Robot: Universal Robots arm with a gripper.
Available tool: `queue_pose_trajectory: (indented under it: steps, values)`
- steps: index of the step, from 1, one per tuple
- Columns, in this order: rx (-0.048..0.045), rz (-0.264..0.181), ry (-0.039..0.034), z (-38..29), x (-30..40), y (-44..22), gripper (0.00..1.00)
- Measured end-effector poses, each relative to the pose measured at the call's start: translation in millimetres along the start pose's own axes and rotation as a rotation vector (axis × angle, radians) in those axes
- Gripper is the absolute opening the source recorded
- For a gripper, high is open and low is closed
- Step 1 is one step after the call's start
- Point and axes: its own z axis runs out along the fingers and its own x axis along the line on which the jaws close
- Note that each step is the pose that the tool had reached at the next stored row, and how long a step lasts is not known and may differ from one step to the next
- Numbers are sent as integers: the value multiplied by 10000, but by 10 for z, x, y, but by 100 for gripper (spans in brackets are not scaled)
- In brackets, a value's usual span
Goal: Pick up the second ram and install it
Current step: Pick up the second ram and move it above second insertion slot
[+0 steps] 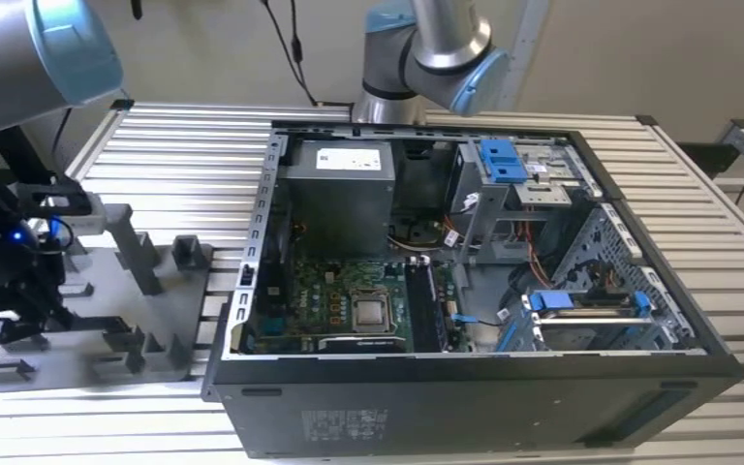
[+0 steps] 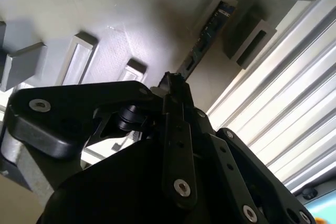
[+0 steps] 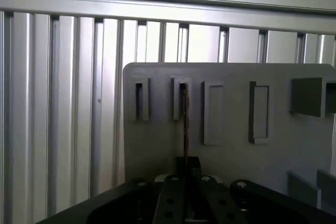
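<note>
The second ram (image 3: 185, 124) is a thin dark stick seen edge-on, held just above the grey fixture plate (image 3: 231, 156) with its far end over a raised slot. In the second wrist view the second ram (image 2: 202, 43) runs away from my fingertips across the plate. My gripper (image 3: 187, 165) has its jaws pressed together on the near end of the stick, and the gripper (image 2: 171, 83) is shut on it in both wrist views. In the exterior view the gripper (image 1: 13, 325) sits low over the fixture (image 1: 152, 320), at the exterior view's left.
An open computer case (image 1: 476, 387) lies to the exterior view's right of the fixture, with its motherboard (image 1: 346, 300) and black slots (image 1: 424, 305) facing up. A second arm (image 1: 424, 48) stands behind the case. Ribbed aluminium table (image 1: 178, 145) runs underneath. Grey blocks (image 1: 133, 247) rise from the fixture.
</note>
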Motion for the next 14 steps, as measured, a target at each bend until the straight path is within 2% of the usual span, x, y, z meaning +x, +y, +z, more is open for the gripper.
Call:
queue_pose_trajectory:
  steps: [5, 14]
  values:
    - [-1, 1, 0, -118, -9, 1, 14]
    - [0, 1, 0, -268, -20, 2, 14]
